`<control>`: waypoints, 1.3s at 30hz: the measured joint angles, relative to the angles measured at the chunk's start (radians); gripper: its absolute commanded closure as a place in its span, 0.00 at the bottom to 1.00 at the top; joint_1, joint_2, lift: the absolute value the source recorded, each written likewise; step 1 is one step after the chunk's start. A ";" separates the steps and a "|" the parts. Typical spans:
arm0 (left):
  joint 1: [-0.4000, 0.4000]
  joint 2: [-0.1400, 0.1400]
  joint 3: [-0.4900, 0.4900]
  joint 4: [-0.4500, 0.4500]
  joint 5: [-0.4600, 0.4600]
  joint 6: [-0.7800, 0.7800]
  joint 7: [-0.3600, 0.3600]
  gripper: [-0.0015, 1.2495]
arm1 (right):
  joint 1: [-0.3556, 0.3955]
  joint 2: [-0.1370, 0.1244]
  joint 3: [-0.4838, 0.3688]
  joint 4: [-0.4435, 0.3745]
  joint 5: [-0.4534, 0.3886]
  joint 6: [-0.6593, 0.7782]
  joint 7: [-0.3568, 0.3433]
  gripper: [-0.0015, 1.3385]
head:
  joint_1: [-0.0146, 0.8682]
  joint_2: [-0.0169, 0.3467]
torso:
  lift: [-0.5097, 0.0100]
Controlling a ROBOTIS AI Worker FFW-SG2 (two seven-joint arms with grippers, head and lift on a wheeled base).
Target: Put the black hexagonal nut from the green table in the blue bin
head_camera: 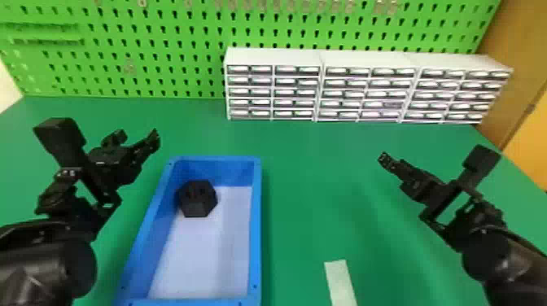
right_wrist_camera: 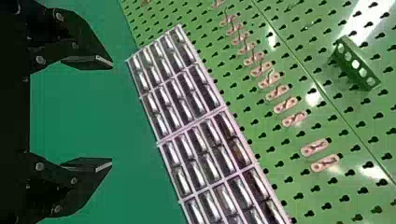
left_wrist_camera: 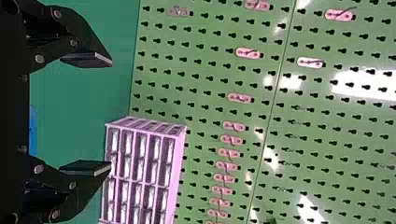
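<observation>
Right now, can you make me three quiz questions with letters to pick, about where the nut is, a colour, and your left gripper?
1. Where is the black nut?
A) On the drawers
B) In the blue bin
C) Under the bin

2. What colour is the pegboard?
A) Green
B) Red
C) White

3. How are the left gripper's fingers?
A) Touching each other
B) Squeezing the nut
C) Apart and empty

Right letters:
1 B: the nut sits inside the bin's walls.
2 A: the board behind the table is green.
3 C: a wide gap with nothing held shows between the fingers.
</observation>
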 measured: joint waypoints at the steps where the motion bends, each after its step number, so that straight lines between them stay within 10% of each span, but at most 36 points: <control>1: -0.002 -0.002 -0.004 0.000 -0.012 -0.001 0.004 0.38 | 0.003 -0.004 -0.001 -0.004 -0.004 0.003 0.000 0.39 | 0.80 0.07 | 0.79; 39: 0.012 -0.010 -0.025 -0.035 -0.011 -0.037 0.100 0.38 | 0.034 -0.001 -0.006 -0.050 0.010 0.049 0.000 0.39 | 0.80 0.07 | 0.79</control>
